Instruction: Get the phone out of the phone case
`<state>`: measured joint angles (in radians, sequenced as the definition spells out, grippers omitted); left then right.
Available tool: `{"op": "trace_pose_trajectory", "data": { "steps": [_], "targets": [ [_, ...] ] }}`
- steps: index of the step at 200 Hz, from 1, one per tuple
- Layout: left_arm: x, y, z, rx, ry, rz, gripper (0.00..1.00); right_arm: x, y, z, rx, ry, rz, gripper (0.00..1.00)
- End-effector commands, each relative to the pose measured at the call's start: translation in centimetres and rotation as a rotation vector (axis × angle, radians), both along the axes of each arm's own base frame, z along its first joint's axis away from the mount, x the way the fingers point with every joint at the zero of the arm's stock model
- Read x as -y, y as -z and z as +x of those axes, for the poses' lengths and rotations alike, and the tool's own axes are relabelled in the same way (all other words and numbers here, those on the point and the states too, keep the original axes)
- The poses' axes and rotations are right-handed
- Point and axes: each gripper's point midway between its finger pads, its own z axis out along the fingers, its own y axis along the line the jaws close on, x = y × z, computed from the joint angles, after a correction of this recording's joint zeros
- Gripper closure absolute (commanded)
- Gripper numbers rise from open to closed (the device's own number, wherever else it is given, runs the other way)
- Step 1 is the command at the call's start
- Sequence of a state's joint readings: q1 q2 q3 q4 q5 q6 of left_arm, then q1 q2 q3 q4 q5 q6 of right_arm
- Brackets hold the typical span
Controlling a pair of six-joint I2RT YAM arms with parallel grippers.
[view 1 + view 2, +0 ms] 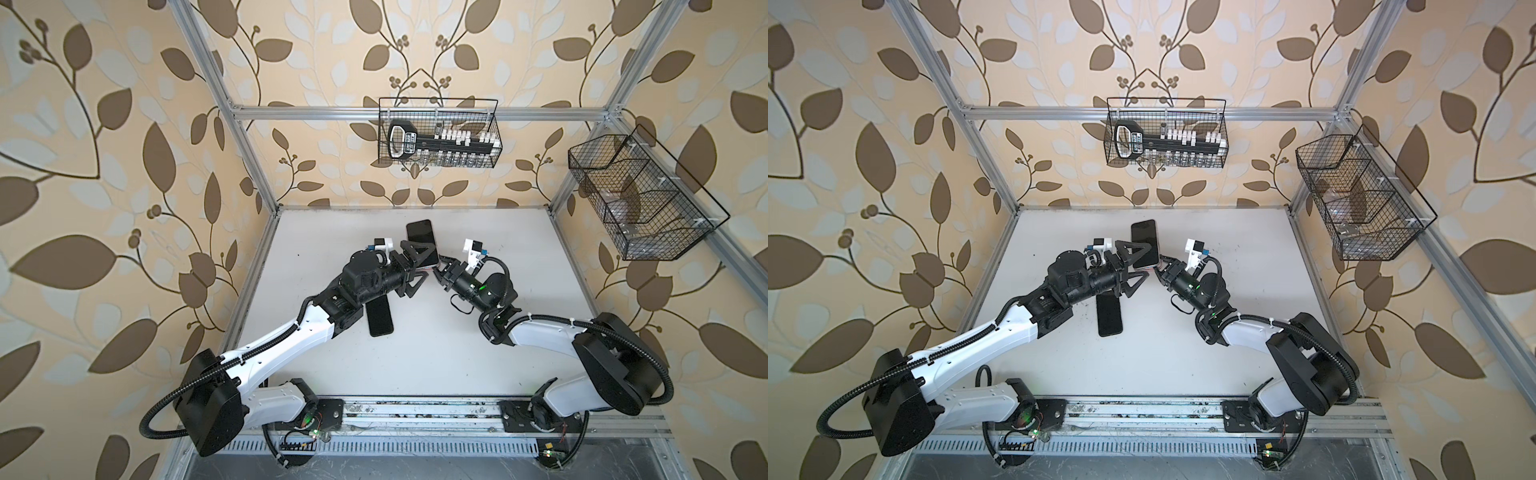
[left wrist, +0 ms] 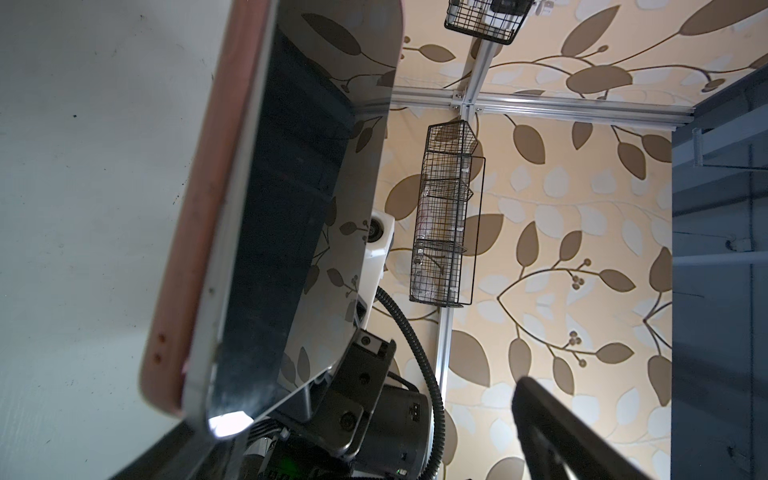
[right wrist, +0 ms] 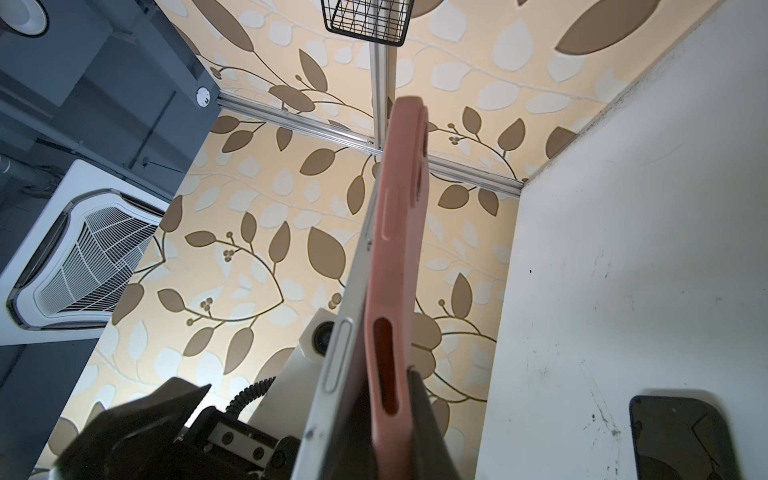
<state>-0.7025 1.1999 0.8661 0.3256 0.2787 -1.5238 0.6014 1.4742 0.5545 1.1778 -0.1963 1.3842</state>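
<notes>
Your right gripper (image 1: 439, 271) is clenched on the lower end of the phone (image 1: 421, 242) and holds it off the white table (image 1: 415, 357), near the middle and toward the back wall, with the dark screen facing up in both top views (image 1: 1145, 242). The phone sits in its pink phone case (image 2: 195, 232). In the right wrist view the silver side of the phone (image 3: 345, 332) stands a little away from the case (image 3: 395, 266) at the gripped end, so the side button lies beside the case's slot and not inside it. Further up, the two run close together. Your left gripper (image 1: 430, 262) is fully released, its jaws spread wide on either side of the phone's lower half. In the left wrist view one finger (image 2: 561, 436) stands well apart from the screen (image 2: 299, 208). You cannot tell from these views whether the other one touches the case. A second, bare black phone (image 1: 379, 318) lies flat on the table under the left arm, well apart from the held one. Two wire baskets hang on the frame, one at the back (image 1: 440, 137) and one on the right side (image 1: 640, 199).
</notes>
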Motion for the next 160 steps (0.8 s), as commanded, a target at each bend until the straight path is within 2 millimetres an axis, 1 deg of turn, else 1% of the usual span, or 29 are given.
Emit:
{"op": "trace_pose_trajectory", "data": {
  "steps": [1,32,73,105,160],
  "targets": [
    [-0.8,-3.9,0.2,0.113,-0.051,-0.056,0.01,0.5,-3.6,-1.6,0.114,-0.006,0.073,1.0],
    [-1.6,-4.7,0.2,0.138,-0.083,-0.047,0.01,0.5,-3.3,-1.9,0.113,0.002,0.063,1.0],
    [-1.8,-5.4,0.1,0.151,-0.086,-0.056,0.01,0.7,-3.1,-2.0,0.114,0.009,0.06,1.0],
    [-1.7,-5.1,0.3,0.148,-0.087,-0.046,0.01,0.8,-3.3,-2.1,0.119,0.01,0.071,1.0],
    [-1.4,-3.8,0.8,0.131,-0.089,-0.009,0.02,0.9,-3.6,-2.4,0.124,0.005,0.111,1.0]
  ]
}}
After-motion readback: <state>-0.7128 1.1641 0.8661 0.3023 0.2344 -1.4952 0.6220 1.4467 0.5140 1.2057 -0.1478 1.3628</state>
